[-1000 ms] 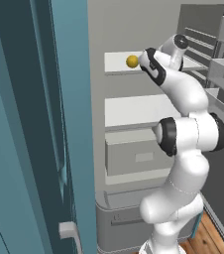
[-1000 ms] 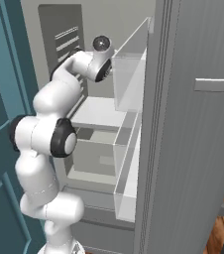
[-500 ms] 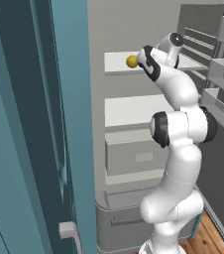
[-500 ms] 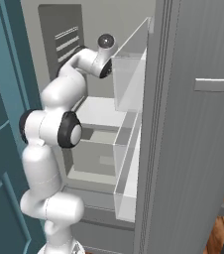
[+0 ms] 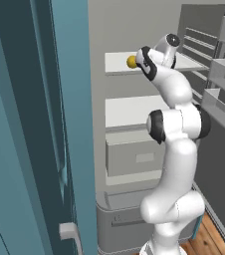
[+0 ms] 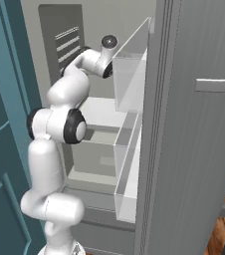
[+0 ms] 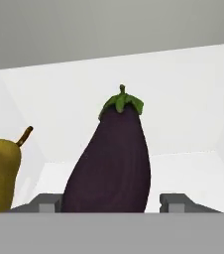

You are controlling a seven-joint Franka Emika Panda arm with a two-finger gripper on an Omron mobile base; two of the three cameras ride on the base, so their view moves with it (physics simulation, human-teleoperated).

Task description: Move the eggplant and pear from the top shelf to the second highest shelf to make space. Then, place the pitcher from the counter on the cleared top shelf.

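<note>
A white robot arm with dark joints reaches up into an open refrigerator, its hand at the level of the top shelf point(image 5: 115, 62), a white board near the top of the grey interior. In the left base view, the golden-yellow pear point(image 5: 131, 61) sits on that shelf, just left of the arm's wrist.

Seen from the hand camera, the eggplant point(image 7: 113, 161) fills the middle of the frame: dark purple, long and rounded, with a green cap and short stem at its far end. It lies on the white shelf surface point(image 7: 193, 173), pointing away from the hand. The pear point(image 7: 0, 173) is just to its left, partly cut off by the frame edge, its brown stem leaning toward the eggplant; a narrow gap seems to separate the two fruits, though the angle makes this hard to judge.

The gripper point(image 7: 114, 203) is spread wide, with one grey fingertip on each side of the eggplant's near end. The left fingertip point(image 7: 47, 202) sits right at the eggplant's edge, while the right fingertip point(image 7: 176, 202) stands a little apart from it. Whether either pad actually touches the skin cannot be told.

Below the top shelf, the second highest shelf point(image 5: 129, 110) is a white board with a grey box drawer point(image 5: 134, 157) directly under it. In the right base view, clear door bins point(image 6: 129, 82) hang on the open grey door, just right of the arm.
</note>
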